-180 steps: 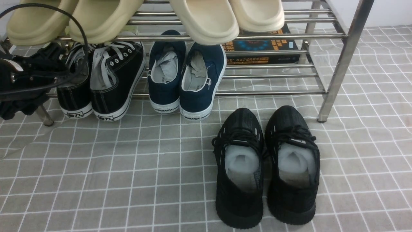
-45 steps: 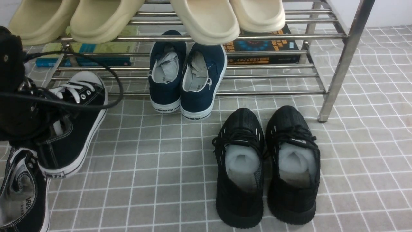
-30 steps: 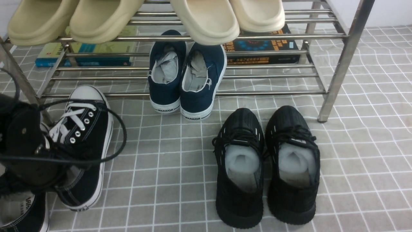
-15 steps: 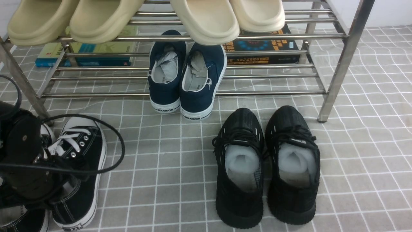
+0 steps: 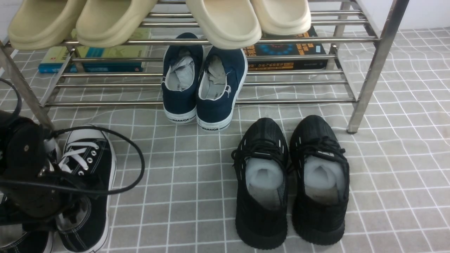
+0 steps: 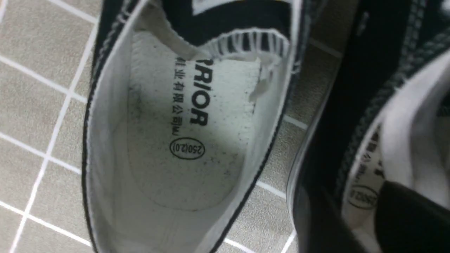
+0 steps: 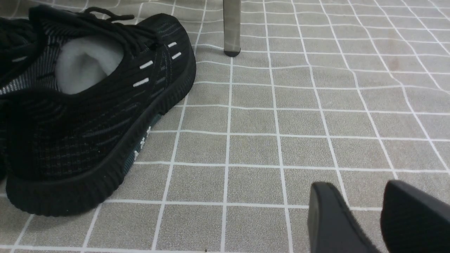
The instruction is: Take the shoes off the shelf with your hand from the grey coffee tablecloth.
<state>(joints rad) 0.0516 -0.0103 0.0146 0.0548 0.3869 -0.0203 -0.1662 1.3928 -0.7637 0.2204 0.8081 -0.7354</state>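
- Black canvas sneakers (image 5: 95,211), where are they sitting rn?
- Off the shelf (image 5: 372,70) already, lying on the grey checked tablecloth (image 5: 182,182) covering the table, just in front of the shelf's left leg, toes pointing at the rack. One's showing well; its mate is peeking in at the near-left corner, mostly under the arm.
- L gripper (image 5: 26,175) gripping anything?
- It's hanging right over the heel ends. Wrist cam is looking straight down onto one shoe's insole (image 6: 182,140), and one finger (image 6: 407,218) is dipping inside the collar of the shoe beside it, prob bc the heel wall is the easiest bit to pinch. 2nd finger is just outside that collar, but I can't tell if it's clamping or loose.
- R gripper (image 7: 355,196)?
- Hovering low over the cloth, fingers standing a bit apart w/ nothing btwn them, near the all-black knit sneakers (image 5: 291,182). Prob parking there so it's not crossing the L arm.
- Step?
- Looking like set-down, lining the pair up in front of the rack like the knit pair. Navy WARRIOR slip-ons (image 5: 204,88) are waiting on the bottom tier, heels sticking past the front bar.
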